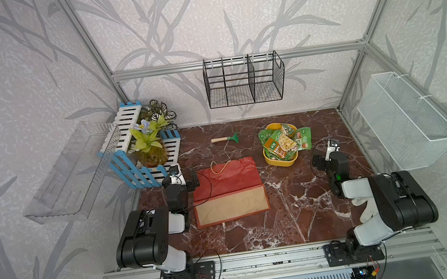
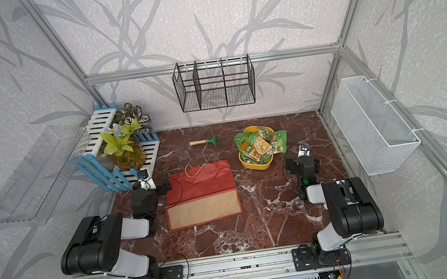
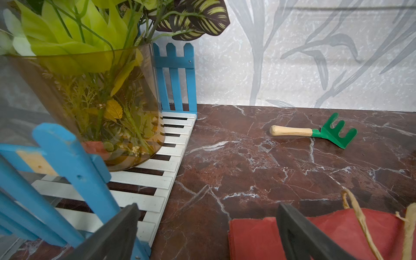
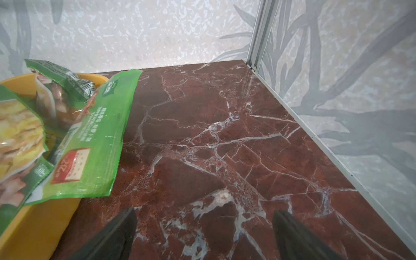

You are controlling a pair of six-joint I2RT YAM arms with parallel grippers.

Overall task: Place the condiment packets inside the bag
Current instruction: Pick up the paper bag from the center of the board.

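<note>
You can't count the condiment packets [image 1: 282, 141], glossy green sachets heaped over one another in the yellow tub [image 1: 279, 161] just left of your wide-open right jaws, while the red bag [image 1: 226, 181] lies flattened on the surface [image 1: 297, 195], its long axis running the way your jaws point, string handles at the far end, one corner at your wide-open left jaws.

**Leafy wallpaper booth with a marble top**

Pale grey walls [image 1: 200, 17] with a big leaf print wrap three sides, held in an aluminium frame [image 1: 235, 60]. The tabletop [image 1: 297, 195] is dark red-brown marble with white veins. A black wire rack [image 1: 244, 84] hangs on the back wall, a white mesh basket [image 1: 407, 121] on the right wall and a clear plastic shelf [image 1: 69, 178] on the left. A slotted aluminium rail [image 1: 261, 261] runs along the front edge. The light is soft and even.
</note>
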